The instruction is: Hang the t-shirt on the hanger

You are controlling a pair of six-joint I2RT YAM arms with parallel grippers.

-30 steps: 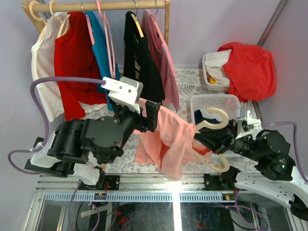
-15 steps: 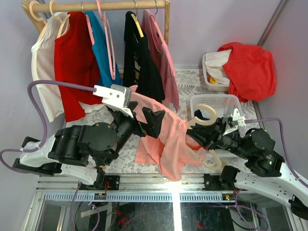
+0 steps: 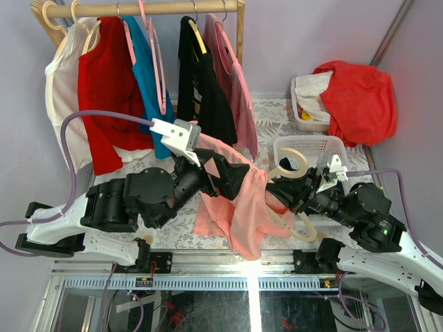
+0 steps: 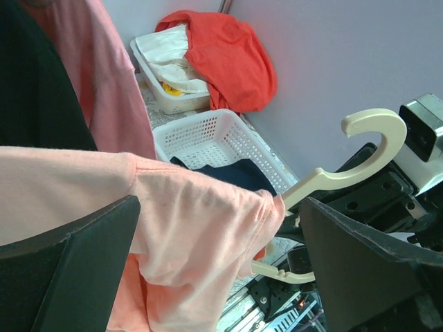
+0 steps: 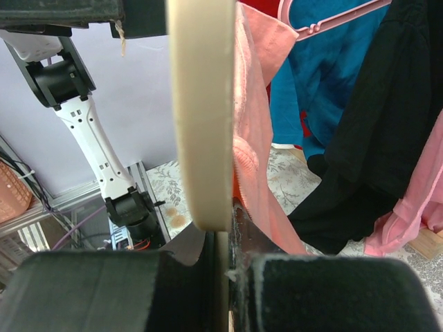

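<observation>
Top external view: salmon t-shirt [image 3: 235, 207] hangs above counter [image 3: 270, 117], bunched at neck of cream hanger [image 4: 339, 175], draped over one arm, rest drooping. Right pincer [image 5: 221, 266] clamped on hanger, likely holding it up as peg for dressing. Left pincer [image 3: 232, 173] spread wide, cloth between jaws, unpinched. Change: second ago left pincer narrower on cloth, since released; hanger shifted left. White basket [image 3: 308, 145] behind.

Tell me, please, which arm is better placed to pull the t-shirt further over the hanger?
Probably the left. The left gripper is open and empty, right at the t-shirt. The right gripper is shut on the hanger and should hold it steady.
</observation>
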